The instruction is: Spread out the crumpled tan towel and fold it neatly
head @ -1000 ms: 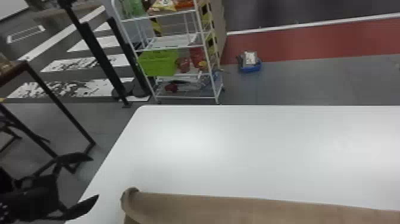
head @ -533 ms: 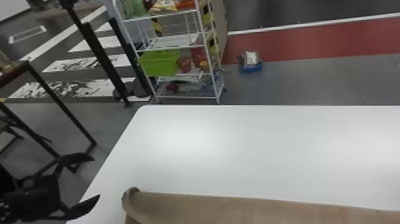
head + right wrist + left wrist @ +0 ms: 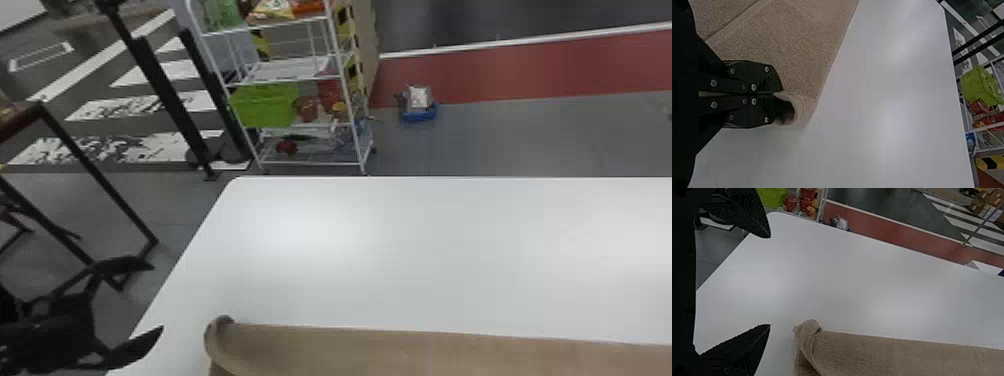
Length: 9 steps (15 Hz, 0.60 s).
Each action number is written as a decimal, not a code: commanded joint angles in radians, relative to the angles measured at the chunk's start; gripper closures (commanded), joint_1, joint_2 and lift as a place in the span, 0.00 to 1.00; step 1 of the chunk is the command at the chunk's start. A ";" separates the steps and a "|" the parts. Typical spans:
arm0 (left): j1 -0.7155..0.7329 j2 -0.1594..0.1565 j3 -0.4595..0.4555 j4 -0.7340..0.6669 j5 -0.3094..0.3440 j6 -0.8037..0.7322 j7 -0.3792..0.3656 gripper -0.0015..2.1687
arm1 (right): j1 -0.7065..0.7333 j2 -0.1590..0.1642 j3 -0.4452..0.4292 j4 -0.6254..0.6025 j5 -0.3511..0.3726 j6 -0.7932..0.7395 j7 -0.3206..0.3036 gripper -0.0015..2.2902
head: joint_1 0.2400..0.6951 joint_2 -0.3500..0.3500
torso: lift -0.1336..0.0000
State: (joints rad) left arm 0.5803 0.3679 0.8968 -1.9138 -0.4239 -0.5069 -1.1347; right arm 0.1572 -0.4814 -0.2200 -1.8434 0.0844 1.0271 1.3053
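At the table's left edge in the head view, my left gripper (image 3: 157,297) stands open, left of the tan towel (image 3: 400,350). The towel lies along the near part of the table, its left end curled up. In the left wrist view, my left gripper (image 3: 770,281) has widely parted fingers with nothing between them, and the towel (image 3: 875,354) lies apart from them. In the right wrist view, my right gripper (image 3: 777,94) is shut on an edge of the towel (image 3: 785,47), which curls around the fingertips.
The white table (image 3: 400,250) extends beyond the towel. Past its far edge stand a white wire cart (image 3: 300,77) with a green bin (image 3: 265,105) and, on the floor, a blue container (image 3: 419,112). A dark-framed table (image 3: 95,175) stands at the left.
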 commanded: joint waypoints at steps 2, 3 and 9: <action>-0.008 0.002 -0.010 -0.008 0.001 -0.003 0.001 0.04 | -0.022 -0.011 -0.050 0.078 0.009 -0.061 -0.021 0.54 | 1.00 0.93 | 0.08; -0.011 0.000 -0.012 -0.008 0.002 -0.003 0.000 0.04 | -0.021 -0.016 -0.070 0.095 0.009 -0.077 -0.021 0.54 | 1.00 0.90 | 0.08; -0.011 0.005 -0.041 -0.011 0.249 0.123 -0.056 0.04 | 0.031 -0.023 -0.128 0.122 -0.008 -0.160 -0.027 0.38 | 1.00 0.72 | 0.08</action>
State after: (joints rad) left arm 0.5691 0.3703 0.8777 -1.9199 -0.2717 -0.4714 -1.1854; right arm 0.1763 -0.5112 -0.3410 -1.7186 0.0844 0.8782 1.2822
